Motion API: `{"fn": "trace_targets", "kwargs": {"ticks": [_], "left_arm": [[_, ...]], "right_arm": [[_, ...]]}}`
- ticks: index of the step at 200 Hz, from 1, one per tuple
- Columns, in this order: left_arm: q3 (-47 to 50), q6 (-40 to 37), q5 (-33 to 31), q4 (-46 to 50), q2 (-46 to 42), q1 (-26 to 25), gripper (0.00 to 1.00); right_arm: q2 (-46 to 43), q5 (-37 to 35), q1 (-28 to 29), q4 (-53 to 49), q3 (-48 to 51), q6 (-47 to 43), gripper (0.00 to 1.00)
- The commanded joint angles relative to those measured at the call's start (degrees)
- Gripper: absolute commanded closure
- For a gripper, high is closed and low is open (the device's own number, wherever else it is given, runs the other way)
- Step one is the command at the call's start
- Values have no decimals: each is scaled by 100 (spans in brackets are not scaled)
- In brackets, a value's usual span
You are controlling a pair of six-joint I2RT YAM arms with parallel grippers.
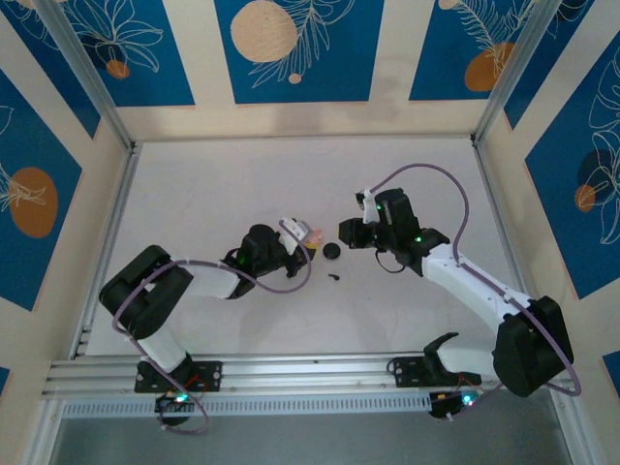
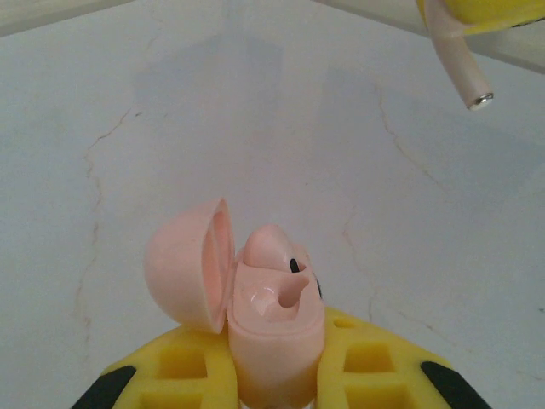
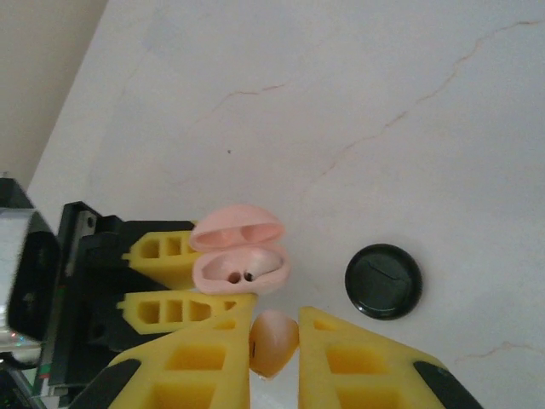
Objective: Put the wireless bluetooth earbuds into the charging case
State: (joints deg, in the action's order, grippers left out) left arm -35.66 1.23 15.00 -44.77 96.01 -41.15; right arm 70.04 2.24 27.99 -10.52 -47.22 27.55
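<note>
Right gripper (image 3: 274,328) pinched on pink earbud (image 3: 272,342), just short of charging case (image 3: 240,271) | left gripper (image 2: 271,334) clamped on case, lid (image 2: 183,268) open | risk: stem (image 2: 460,70) possibly off-line with socket (image 2: 283,298), so earbud could be jammed or dropped.

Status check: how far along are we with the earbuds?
Done: the case is open in the left gripper, and one earbud looks seated. In hand: the right gripper grips the second earbud near the case. Left: seat it in the empty slot.
</note>
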Motion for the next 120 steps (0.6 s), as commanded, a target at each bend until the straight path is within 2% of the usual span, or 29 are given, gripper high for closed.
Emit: {"fn": "trace_targets", "kwargs": {"ticks": [1, 74, 120], "left_arm": [[-187, 70, 357, -365, 112, -72, 96], [-156, 109, 654, -816, 239, -104, 95], [-110, 181, 844, -1215, 289, -113, 95]], "right_arm": [[-208, 247, -37, 294, 132, -218, 83], [-360, 820, 53, 915, 338, -362, 83], [-351, 658, 146, 946, 411, -440, 84]]}}
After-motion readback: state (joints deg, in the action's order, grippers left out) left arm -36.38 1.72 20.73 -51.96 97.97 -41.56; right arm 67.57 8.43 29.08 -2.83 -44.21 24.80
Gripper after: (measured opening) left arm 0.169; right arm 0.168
